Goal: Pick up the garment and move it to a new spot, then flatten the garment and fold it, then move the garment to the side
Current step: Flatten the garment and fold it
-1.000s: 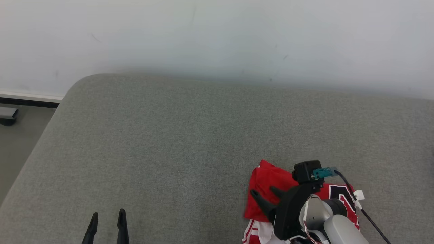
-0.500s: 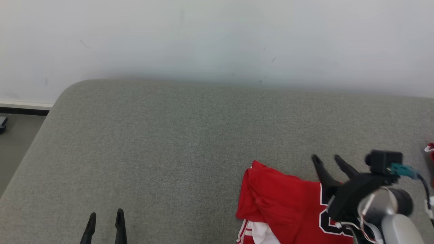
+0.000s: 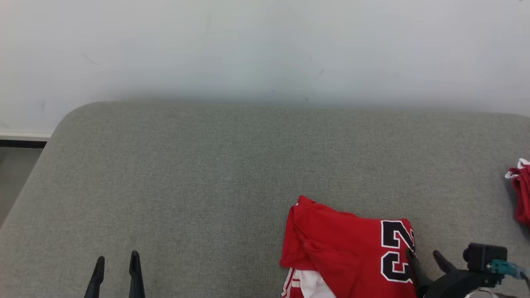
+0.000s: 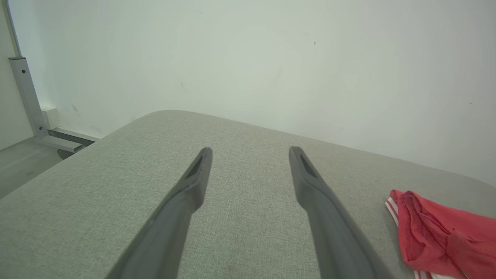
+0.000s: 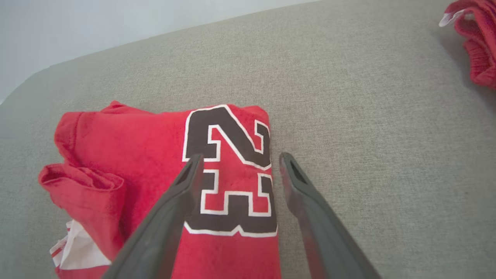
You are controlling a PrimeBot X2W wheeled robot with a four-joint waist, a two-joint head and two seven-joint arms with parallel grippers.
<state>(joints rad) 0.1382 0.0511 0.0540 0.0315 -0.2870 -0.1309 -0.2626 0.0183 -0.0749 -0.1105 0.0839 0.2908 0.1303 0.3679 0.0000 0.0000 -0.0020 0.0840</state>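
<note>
head view: the garment (image 3: 343,248) lies on the grey padded surface (image 3: 186,174) at the lower right of the frame, its lower part cut off by the bottom edge. it is a red jersey folded into a rough block, with a black "23" edged in white along its right side, a bunched fold on its left side and a bit of white and red-striped trim at its lower left. the right hand (image 3: 424,258) comes up from the lower right corner with its two fingers spread and nothing between them; one fingertip sits at the garment's right edge by the number, the other over bare fabric just beside it. whether a tip touches the cloth i cannot tell. the left hand (image 3: 116,258) is at the lower left, open and empty, well apart from the garment. a second red cloth (image 3: 522,194) lies at the right edge.

left wrist view: the left hand (image 4: 251,151) has its fingers wide apart above the bare padded surface (image 4: 97,201). the garment (image 4: 438,232) shows at the lower right, off to the side of the fingers, as a crumpled red edge with striped trim.

right wrist view: the right hand (image 5: 241,157) is open. its left finger crosses the "23" on the garment (image 5: 135,147); its right finger lies over the padded surface (image 5: 387,155) just past the garment's right edge. the garment fills the lower left, red, with a rolled fold at its left. the second red cloth (image 5: 478,46) is in the upper right corner.
</note>
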